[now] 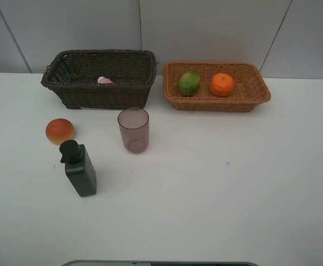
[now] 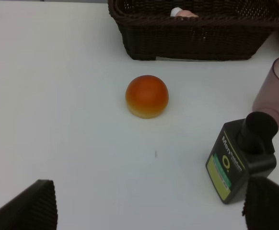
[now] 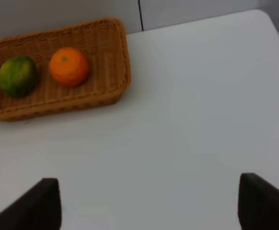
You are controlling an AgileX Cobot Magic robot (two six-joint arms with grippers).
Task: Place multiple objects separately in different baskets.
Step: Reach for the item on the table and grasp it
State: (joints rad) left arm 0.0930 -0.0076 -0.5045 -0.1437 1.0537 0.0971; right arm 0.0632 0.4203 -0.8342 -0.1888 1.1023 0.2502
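Observation:
The dark brown basket (image 1: 111, 97) at the back left holds the pink lotion bottle (image 1: 105, 81). To its right, the orange-tan basket (image 1: 217, 103) holds the green fruit (image 1: 188, 83) and the tangerine (image 1: 222, 85). On the table in front stand the orange-red bun (image 1: 60, 131), the mauve cup (image 1: 133, 129) and the dark pump dispenser (image 1: 79, 168). My left gripper (image 2: 149, 211) is open over bare table, short of the bun (image 2: 147, 96), with the dispenser (image 2: 240, 163) by one finger. My right gripper (image 3: 149, 206) is open, well back from the orange-tan basket (image 3: 58, 106). Neither arm shows in the exterior high view.
The white table ends at a grey wall just behind both baskets. In the left wrist view the cup (image 2: 276, 93) stands beside the dispenser, near the dark basket (image 2: 197, 33). A wide stretch of table lies in front of and right of the orange-tan basket.

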